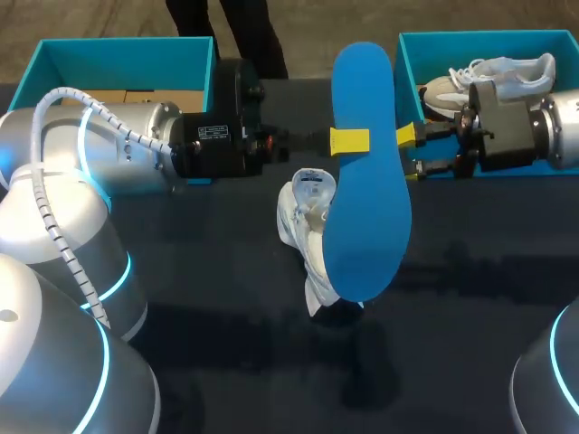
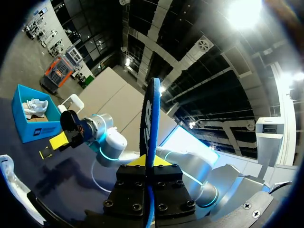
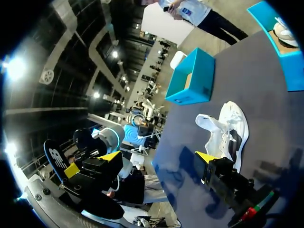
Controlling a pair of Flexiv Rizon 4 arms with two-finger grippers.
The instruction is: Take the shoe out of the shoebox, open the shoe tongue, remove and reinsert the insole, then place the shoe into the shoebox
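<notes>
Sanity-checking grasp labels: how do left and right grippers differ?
The left gripper is shut on the blue insole; the right gripper is open, holding nothing. The left gripper sits mid-table near the white shoe; the right gripper sits beside the right shoebox. Both have yellow tips.

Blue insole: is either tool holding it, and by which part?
The left tool is shut on the blue insole, pinching its two faces nearer the narrower end. The right tool is open and holds nothing.
</notes>
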